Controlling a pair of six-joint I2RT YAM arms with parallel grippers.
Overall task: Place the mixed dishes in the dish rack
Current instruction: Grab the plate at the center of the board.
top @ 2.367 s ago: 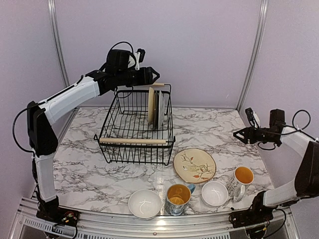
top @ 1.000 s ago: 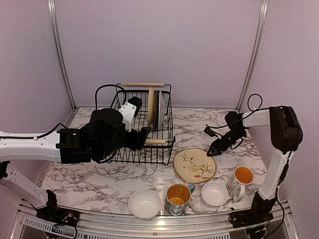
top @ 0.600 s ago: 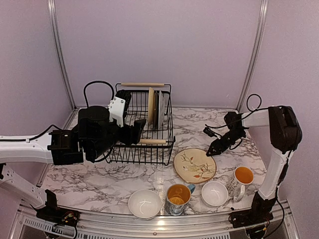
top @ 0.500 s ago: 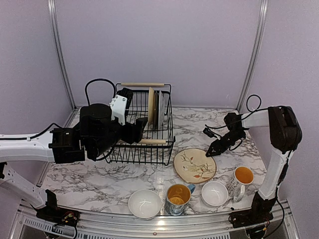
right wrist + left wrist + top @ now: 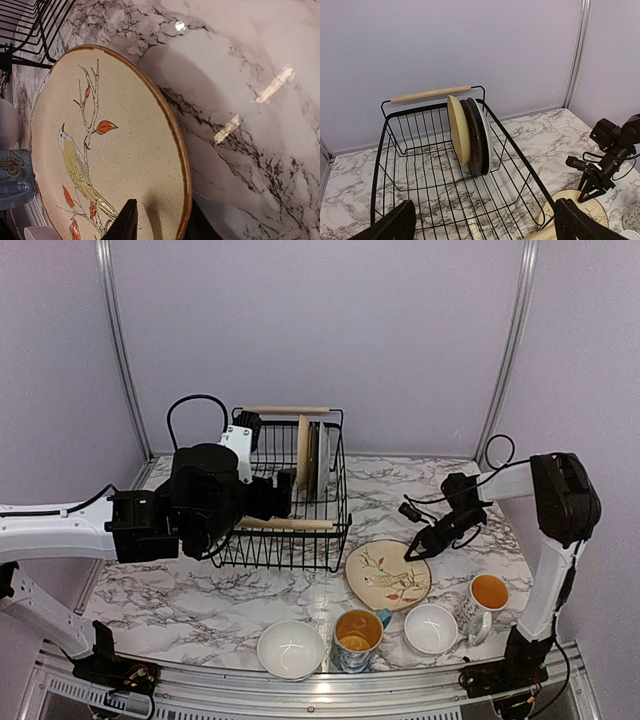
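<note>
The cream plate with a bird lies on the marble in front of the dish rack. My right gripper is closing on its right rim. In the right wrist view one finger rests on the plate and the other sits under the rim. Four plates stand in the rack: pale yellow, brown, black and grey-white. My left gripper hovers open over the rack's near left side, holding nothing. Two white bowls and two yellow-lined mugs stand along the front.
The rack has a wooden handle at the back and one at the front. A blue mug with a butterfly stands close to the plate's near edge. Purple walls and metal posts enclose the table.
My right gripper's jaws have narrowed onto the bird plate's rim, and the plate has shifted slightly left. My left gripper has opened wider and moved toward the near side of the rack.
</note>
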